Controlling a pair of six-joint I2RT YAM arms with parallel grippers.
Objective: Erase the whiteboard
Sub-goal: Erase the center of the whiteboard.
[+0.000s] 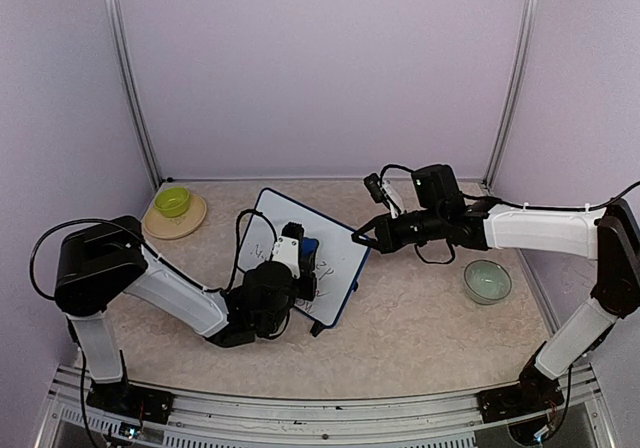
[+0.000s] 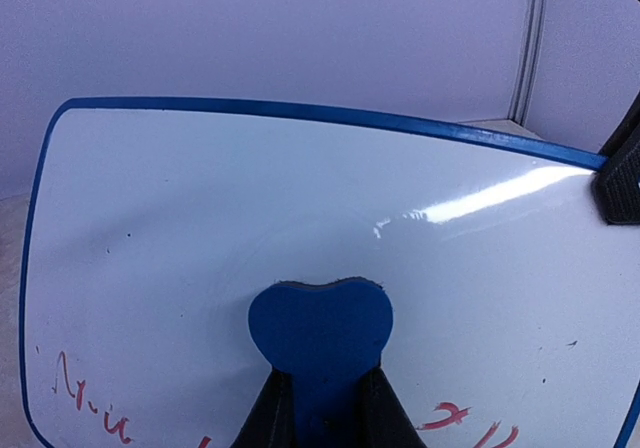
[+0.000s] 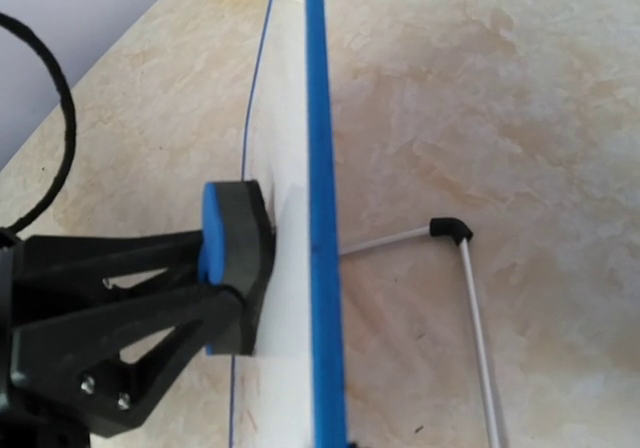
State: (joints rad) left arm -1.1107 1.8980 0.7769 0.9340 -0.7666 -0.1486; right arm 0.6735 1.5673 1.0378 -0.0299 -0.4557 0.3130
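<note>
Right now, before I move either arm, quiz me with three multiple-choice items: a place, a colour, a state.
1. The lime bowl sits: A on the tan plate, far left; B at the right wall; C near edge, centre.
2. The block in the left gripper is: A red; B yellow; C blue.
3. The right gripper is: A open; B shut on the whiteboard edge; C holding a bowl.
Key: A, top view shows it on the plate; C, left wrist view shows blue; B, right wrist view shows it clamping the edge.

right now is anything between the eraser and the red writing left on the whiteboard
nothing visible: the blue eraser sits against the whiteboard, and only bare white surface separates it from the red writing on either side
</note>
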